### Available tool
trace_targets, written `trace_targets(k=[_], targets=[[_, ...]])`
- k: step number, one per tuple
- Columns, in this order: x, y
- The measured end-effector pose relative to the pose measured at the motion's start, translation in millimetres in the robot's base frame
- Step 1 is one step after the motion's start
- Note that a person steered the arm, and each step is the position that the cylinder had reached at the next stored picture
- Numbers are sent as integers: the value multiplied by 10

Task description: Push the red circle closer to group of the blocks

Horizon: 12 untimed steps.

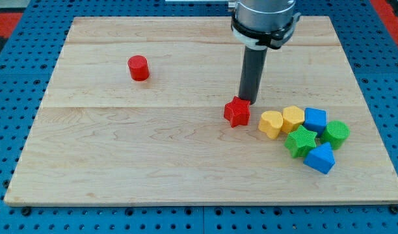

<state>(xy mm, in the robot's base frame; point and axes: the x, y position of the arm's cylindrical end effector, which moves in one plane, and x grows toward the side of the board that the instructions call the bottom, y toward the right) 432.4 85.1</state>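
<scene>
Nearest, toward the view's bottom right: blue triangular block (319, 158), green star (301, 141), green round block (336, 134), blue block (315, 119), two yellow blocks (270, 123) (292, 118), clustered. Red star (237, 112) just left. My tip (245, 101) touches its far side; no pincer fitted. Farthest: red circle (138, 67), upper left, well apart, on the wooden board (121, 162).

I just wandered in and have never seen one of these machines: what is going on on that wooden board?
A robot arm slides a dark rod over the wooden board to push blocks. My tip is right behind the red star, at its top-right edge. The red circle, which is to go to the cluster of yellow, blue and green blocks at the view's right, sits far off at the upper left, untouched.
</scene>
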Motion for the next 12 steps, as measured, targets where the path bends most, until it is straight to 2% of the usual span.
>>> trace_targets(k=[1,2,3,5,6,7,8,9,10,12], targets=[[-151,-15],[-519,-159],[-942,-480],[-1721,-1547],[-1776,-2118],[-1610,-2464],[-1263,-2618],[-1042,-2619],[-997,-2496],[-901,-1928]])
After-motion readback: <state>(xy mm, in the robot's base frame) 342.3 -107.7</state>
